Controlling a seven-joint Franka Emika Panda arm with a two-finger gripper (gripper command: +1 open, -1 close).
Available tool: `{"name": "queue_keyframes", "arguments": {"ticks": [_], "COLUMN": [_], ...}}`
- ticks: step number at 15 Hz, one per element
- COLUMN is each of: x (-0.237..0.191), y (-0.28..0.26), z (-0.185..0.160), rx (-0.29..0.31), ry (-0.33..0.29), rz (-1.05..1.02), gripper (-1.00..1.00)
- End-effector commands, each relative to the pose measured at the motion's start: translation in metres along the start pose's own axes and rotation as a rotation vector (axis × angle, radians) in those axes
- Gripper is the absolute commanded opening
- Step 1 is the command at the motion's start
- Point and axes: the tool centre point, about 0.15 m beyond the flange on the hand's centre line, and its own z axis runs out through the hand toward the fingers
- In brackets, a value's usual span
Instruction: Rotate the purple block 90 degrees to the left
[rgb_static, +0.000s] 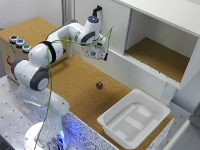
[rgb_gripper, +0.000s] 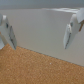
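The purple block is a very small dark cube lying on the cork surface in the exterior view. My gripper hangs high above the cork, well above and a little behind the block, not touching it. In the wrist view the two fingers stand wide apart with nothing between them, so the gripper is open and empty. The block does not show in the wrist view, which sees only cork and a pale wall.
A white plastic bin stands at the exterior view's lower right on the cork. A white shelf unit with a cork-lined compartment rises behind. A box with coloured buttons is at the left.
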Motion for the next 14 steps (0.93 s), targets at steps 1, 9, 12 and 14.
{"name": "queue_keyframes", "arguments": {"ticks": [1, 9, 12, 14], "x": [-0.002, -0.05, -0.068, -0.075], "y": [-0.003, 0.042, 0.073, 0.089], "z": [0.012, 0.111, 0.147, 0.166], "rx": [0.004, -0.058, -0.043, 0.017], "ry": [-0.029, -0.215, -0.19, -0.164], "rz": [0.053, 0.34, 0.525, 0.621], "gripper": [1.0, 1.0, 1.0, 1.0]}}
